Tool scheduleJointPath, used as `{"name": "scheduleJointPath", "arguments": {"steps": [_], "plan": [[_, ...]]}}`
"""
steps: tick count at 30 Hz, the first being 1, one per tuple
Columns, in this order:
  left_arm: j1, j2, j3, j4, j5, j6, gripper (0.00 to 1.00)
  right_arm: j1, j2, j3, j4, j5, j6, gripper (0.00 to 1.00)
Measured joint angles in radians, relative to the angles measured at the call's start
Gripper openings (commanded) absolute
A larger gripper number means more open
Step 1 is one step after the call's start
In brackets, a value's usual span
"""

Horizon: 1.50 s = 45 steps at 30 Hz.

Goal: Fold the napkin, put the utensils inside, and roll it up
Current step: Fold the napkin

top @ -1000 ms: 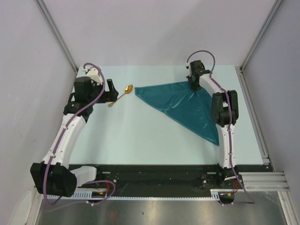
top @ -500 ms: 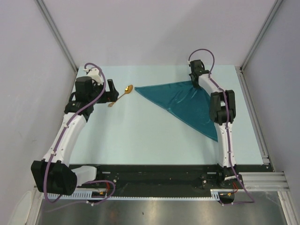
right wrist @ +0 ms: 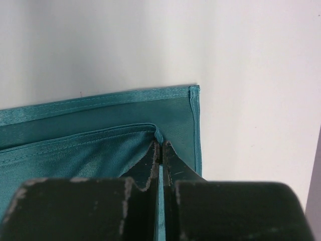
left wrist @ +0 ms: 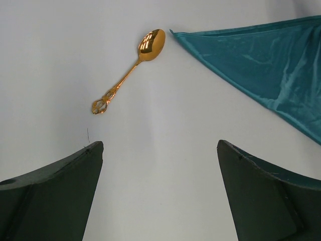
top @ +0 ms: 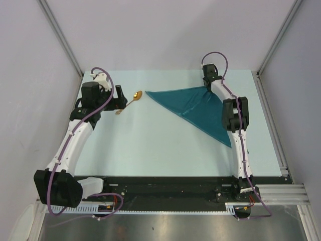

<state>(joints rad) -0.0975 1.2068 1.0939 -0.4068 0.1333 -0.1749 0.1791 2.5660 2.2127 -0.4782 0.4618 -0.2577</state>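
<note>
Pinching with the right gripper, jaws pressed together on the top layer of the napkin at its far right corner, the cloth lying as a doubled teal triangle on the table. Hovering with the left gripper, jaws spread wide and holding nothing, near the gold spoon lying just beside the napkin's left tip.

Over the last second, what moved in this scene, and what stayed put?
The right end effector, shut on a corner of the napkin, moved toward the far edge of the table and dragged the folded cloth with it, so the cloth's near tip slid away from the arm bases. Nothing was taken hold of or let go. The left end effector stayed open, and the gold spoon did not move.
</note>
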Motion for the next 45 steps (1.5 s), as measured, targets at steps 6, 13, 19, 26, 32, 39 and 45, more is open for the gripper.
{"name": "scheduleJointPath", "arguments": {"steps": [6, 13, 19, 26, 32, 39, 45], "plan": [[0.000, 0.008, 0.000, 0.000, 0.000, 0.000, 1.00, -0.002, 0.010, 0.002, 0.029, 0.030, -0.019, 0.00], [0.000, 0.016, 0.000, 0.000, -0.004, 0.000, 1.00, -0.008, 0.015, 0.010, 0.057, 0.048, -0.051, 0.00], [0.000, 0.020, 0.000, -0.001, -0.008, 0.000, 1.00, -0.011, 0.047, 0.051, 0.073, 0.063, -0.082, 0.00], [0.000, 0.024, 0.000, -0.001, -0.009, 0.000, 1.00, -0.011, 0.063, 0.055, 0.084, 0.081, -0.098, 0.27], [0.000, 0.024, 0.000, -0.004, -0.010, 0.000, 1.00, -0.016, 0.063, 0.064, 0.093, 0.104, -0.100, 0.56], [0.000, 0.024, 0.000, -0.004, -0.010, 0.000, 1.00, -0.020, 0.029, 0.066, 0.080, 0.070, -0.098, 0.70], [0.000, 0.021, -0.016, 0.018, -0.029, 0.021, 0.97, 0.025, -0.134, -0.005, 0.054, 0.009, -0.077, 0.74]]}}
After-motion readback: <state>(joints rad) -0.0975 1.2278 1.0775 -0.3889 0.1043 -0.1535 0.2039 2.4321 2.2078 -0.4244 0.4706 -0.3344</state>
